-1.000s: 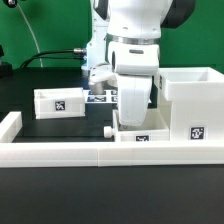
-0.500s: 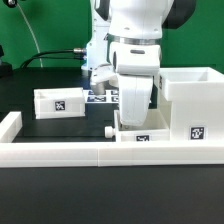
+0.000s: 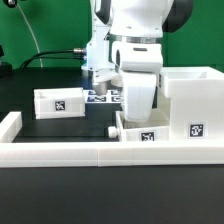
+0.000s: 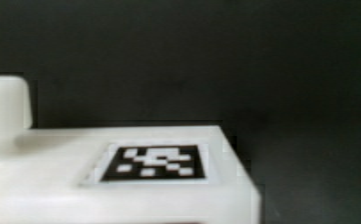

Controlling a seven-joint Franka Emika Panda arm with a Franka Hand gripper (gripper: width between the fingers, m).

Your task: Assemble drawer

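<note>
One tray (image 3: 130, 136) under the tool (image 3: 135, 118), housing (image 3: 188, 112) seen only in exterior view, tool's spread untellable.

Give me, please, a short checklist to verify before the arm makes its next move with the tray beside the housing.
1. Jaws shut on near tray: cannot tell, they are hidden.
2. Near tray level: ok.
3. Tag on near tray shows in wrist view: ok.
4. Gap between near tray and housing: cannot tell.
5. Far tray apart from arm: ok.
</note>
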